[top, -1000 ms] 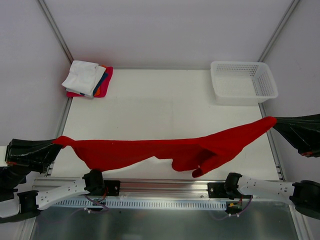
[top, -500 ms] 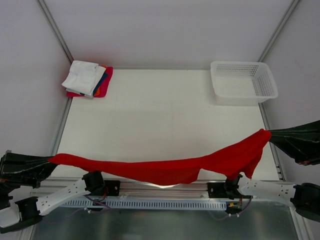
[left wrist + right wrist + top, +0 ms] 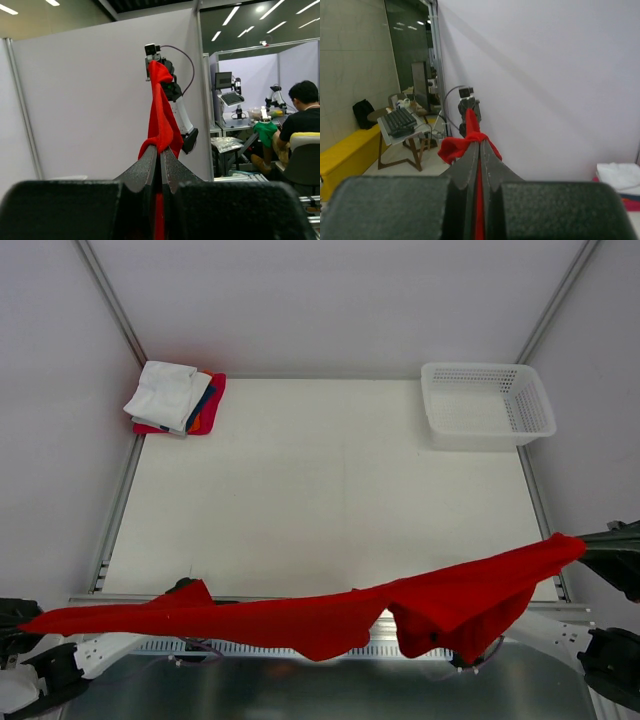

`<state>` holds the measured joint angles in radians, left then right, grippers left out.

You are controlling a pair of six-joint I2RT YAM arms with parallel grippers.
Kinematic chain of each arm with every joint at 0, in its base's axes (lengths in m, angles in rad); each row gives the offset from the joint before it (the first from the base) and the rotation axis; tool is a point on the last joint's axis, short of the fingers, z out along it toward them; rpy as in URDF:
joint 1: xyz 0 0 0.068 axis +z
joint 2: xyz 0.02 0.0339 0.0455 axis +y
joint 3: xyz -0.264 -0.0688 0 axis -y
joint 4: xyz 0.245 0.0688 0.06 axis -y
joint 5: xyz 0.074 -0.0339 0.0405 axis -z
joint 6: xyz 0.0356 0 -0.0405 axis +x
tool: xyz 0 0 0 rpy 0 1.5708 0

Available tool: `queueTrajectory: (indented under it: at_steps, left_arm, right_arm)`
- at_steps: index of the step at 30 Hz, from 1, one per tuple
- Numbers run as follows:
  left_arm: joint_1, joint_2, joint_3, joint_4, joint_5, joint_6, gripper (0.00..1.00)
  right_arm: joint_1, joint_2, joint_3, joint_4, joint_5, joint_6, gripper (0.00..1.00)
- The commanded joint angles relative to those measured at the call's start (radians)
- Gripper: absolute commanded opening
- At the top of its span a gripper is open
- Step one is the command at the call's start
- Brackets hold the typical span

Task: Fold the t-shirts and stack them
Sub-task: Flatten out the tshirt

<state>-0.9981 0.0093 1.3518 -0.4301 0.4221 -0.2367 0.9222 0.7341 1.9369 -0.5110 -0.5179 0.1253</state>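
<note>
The bright red t-shirt (image 3: 300, 620) hangs stretched in the air between my two grippers, above the table's near edge and the arm bases. My left gripper (image 3: 22, 623) is shut on its left end at the far bottom left; the left wrist view shows the cloth (image 3: 161, 115) pinched between the shut jaws. My right gripper (image 3: 588, 548) is shut on its right end at the right edge; the right wrist view shows the cloth (image 3: 465, 140) pinched too. The stack of folded shirts (image 3: 176, 398), white on top, lies at the table's back left corner.
A white plastic mesh basket (image 3: 487, 403) stands at the back right of the white table (image 3: 320, 480). Grey partition walls and metal rails close in the left, back and right sides. The arm bases sit along the near edge, partly hidden by the red cloth.
Both grippers have lifted and pulled the red t-shirt toward the near edge; it went from hanging high over the table's front to hanging over the arm bases, the left end much nearer.
</note>
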Motion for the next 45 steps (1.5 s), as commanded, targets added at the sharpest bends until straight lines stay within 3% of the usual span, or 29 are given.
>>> queueTrajectory:
  at_steps: [1, 8, 12, 17, 22, 26, 28, 32, 38, 45]
  left_arm:
    - [0.041, -0.017, 0.047, 0.070, 0.145, -0.053, 0.00]
    - [0.107, 0.050, 0.119, 0.175, 0.302, -0.154, 0.00]
    - [0.154, 0.052, 0.119, 0.257, 0.340, -0.235, 0.00]
    - [0.194, 0.040, 0.106, 0.278, 0.308, -0.273, 0.00]
    - [0.194, 0.026, 0.066, 0.255, 0.224, -0.244, 0.00]
    - [0.193, 0.040, 0.055, 0.148, 0.137, -0.124, 0.00]
    - [0.193, 0.046, 0.018, 0.084, 0.092, -0.073, 0.00]
    - [0.190, 0.049, -0.075, 0.019, -0.029, 0.020, 0.00]
    - [0.188, 0.020, -0.265, -0.036, -0.324, 0.138, 0.00]
    - [0.188, 0.037, -0.506, -0.029, -0.612, 0.175, 0.00]
  right_arm:
    - [-0.077, -0.013, -0.002, 0.267, -0.138, 0.137, 0.00]
    - [-0.272, -0.081, -0.133, 0.752, -0.205, 0.485, 0.00]
    - [-0.333, -0.116, -0.150, 0.851, -0.147, 0.592, 0.00]
    - [-0.373, -0.170, -0.058, 0.562, 0.005, 0.462, 0.00]
    - [-0.376, -0.188, -0.019, 0.289, 0.260, 0.295, 0.00]
    - [-0.375, -0.161, 0.017, 0.056, 0.479, 0.171, 0.00]
    - [-0.375, -0.156, -0.015, -0.030, 0.512, 0.111, 0.00]
    - [-0.373, -0.182, -0.223, -0.061, 0.633, 0.063, 0.00]
    - [-0.372, -0.187, -0.513, -0.058, 0.833, -0.038, 0.00]
    - [-0.373, -0.165, -0.851, 0.113, 0.878, -0.056, 0.00]
